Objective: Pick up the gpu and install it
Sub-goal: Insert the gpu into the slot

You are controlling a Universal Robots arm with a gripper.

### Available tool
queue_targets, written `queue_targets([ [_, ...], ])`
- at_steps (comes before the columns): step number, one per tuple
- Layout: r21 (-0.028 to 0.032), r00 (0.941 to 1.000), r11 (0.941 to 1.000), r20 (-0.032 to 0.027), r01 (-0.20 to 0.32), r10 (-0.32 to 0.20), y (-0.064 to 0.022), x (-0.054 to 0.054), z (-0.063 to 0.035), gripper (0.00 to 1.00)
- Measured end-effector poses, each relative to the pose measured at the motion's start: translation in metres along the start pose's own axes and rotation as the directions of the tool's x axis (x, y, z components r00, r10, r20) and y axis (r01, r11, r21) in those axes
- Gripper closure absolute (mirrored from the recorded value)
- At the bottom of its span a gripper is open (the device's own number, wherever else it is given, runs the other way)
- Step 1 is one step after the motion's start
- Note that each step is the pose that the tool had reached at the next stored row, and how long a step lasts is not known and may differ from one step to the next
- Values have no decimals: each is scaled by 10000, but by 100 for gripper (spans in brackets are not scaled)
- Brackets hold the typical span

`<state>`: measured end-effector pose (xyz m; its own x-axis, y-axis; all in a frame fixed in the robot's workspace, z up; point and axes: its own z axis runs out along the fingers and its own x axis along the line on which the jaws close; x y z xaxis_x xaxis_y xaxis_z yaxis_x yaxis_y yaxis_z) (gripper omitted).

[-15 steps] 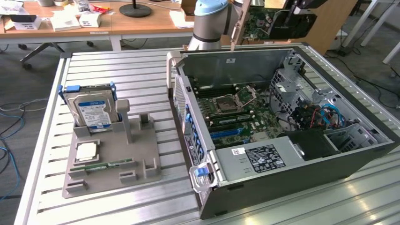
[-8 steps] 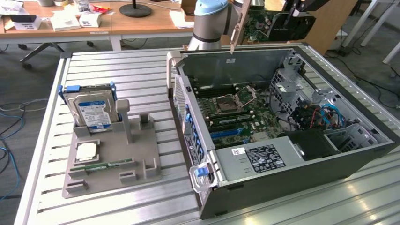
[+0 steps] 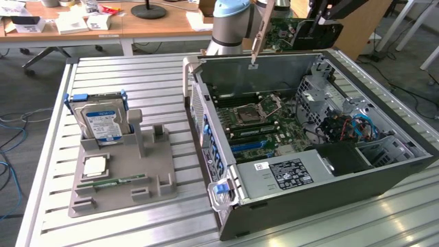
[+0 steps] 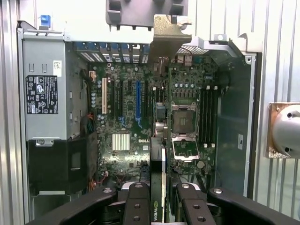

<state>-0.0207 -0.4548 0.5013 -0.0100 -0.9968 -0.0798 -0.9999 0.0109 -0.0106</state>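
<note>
The gpu (image 3: 285, 30), a green card with a long silver end bracket (image 3: 258, 41), hangs upright in the air above the back rim of the open computer case (image 3: 384, 175). My gripper (image 3: 321, 24) is shut on it from the exterior view's right. In the wrist view the gpu (image 4: 157, 187) stands edge-on between my two black fingers (image 4: 136, 204), and my gripper (image 4: 159, 208) looks straight down onto the motherboard (image 4: 126, 117). The board's blue expansion slot (image 4: 138, 101) lies below, beside the card's line.
The case lies on its side on a slatted metal table (image 3: 137, 72), with a power supply (image 3: 288, 172) and a drive cage with cables (image 3: 343, 126) inside. On the exterior view's left a grey fixture (image 3: 123, 175) holds a hard drive (image 3: 103, 121), a processor chip (image 3: 94, 165) and a memory stick (image 3: 113, 181).
</note>
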Motion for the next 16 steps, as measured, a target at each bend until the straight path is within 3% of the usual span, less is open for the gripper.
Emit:
queue_targets([
  [16,-1,10000,10000,59,-1,1,3,23,289,74],
])
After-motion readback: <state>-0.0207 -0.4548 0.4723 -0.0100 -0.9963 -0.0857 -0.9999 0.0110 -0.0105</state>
